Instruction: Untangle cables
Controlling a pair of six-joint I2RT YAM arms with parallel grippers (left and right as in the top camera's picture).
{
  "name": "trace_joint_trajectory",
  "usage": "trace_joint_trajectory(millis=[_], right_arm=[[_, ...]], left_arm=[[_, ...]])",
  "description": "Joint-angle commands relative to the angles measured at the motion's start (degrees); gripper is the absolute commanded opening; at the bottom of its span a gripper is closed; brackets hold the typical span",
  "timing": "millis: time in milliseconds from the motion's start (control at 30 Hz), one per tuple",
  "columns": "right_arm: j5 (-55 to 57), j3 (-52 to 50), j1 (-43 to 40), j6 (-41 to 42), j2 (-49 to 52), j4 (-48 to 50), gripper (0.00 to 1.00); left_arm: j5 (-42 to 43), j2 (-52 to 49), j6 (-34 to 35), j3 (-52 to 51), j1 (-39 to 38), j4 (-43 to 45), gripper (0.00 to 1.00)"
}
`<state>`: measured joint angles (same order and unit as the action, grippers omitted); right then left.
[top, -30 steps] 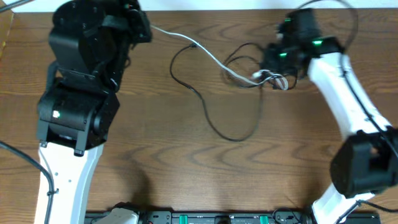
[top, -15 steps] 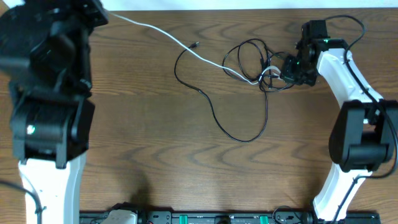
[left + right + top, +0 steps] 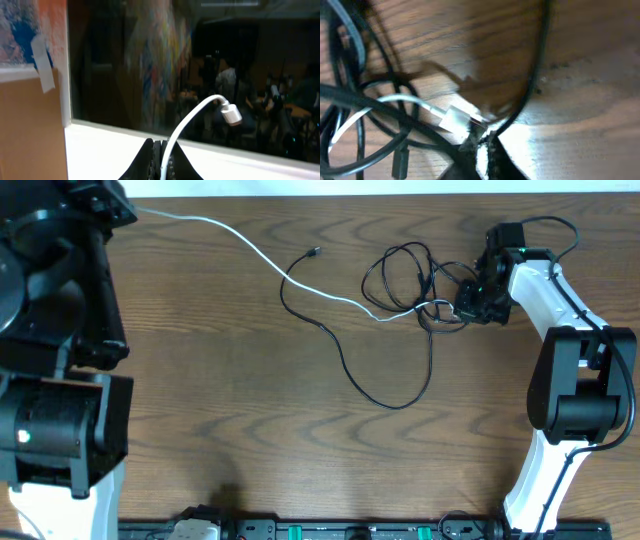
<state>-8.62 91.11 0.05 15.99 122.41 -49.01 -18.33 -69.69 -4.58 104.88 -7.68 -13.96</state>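
Left tool (image 3: 161,161) pressed shut on white cord (image 3: 231,113) near plug, raised far left. Right tool (image 3: 481,148) empty at knot, counter (image 3: 250,430) right side. Judgement: draw white out slowly, right anchoring knot; watch for snags.

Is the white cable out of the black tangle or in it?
In it: white cable ends inside black cable loops.

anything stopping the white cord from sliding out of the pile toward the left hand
Yes: black cords cross over the white cord just behind its plug, right by the right hand. The left hand grips its other end.
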Motion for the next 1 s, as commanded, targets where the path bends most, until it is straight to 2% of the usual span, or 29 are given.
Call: trace_joint_trajectory(millis=[0,67,233,367,467,500,600,800,967], right_arm=[[-8.0,-0.1,-0.3,-8.2,0.1,1.1,0.20],[-14.5,0.8,-0.4,-13.2,-0.2,0.5,0.34],[-19.7,4.3,-0.3,-16.3,-5.1,-2.1,0.54],[-20.5,5.4,1.1,-16.5,-11.6,-2.1,0.67],[-20.4,5.4,3.5,-14.2,-14.7,-2.1,0.67],[-19.3,5.3,6.6,-8.8,-14.9,-2.2,0.64],[-17.3,5.2,11.0,-4.2,-13.7,-1.9,0.61],[-2.2,5.2,19.3,10.1,-11.6,-1.3,0.58],[-2.5,5.2,23.8,14.9,-8.5,0.3,0.53]], left_arm=[[-0.2,2.6,-1.0,1.2,0.3,-0.1,0.07],[-0.2,2.9,-0.9,1.2,0.3,-3.7,0.07],[-0.2,2.3,-1.0,1.2,0.3,-11.8,0.07],[-0.2,2.3,-1.0,1.2,0.3,-13.0,0.07],[-0.2,2.4,-0.7,1.2,0.3,-13.0,0.07],[-0.2,2.3,-0.2,1.2,0.3,-14.2,0.07],[-0.2,1.9,0.8,1.2,0.3,-16.5,0.07],[-0.2,0.7,1.3,1.2,0.3,-20.9,0.07],[-0.2,0.2,4.5,1.2,0.3,-23.4,0.07]])
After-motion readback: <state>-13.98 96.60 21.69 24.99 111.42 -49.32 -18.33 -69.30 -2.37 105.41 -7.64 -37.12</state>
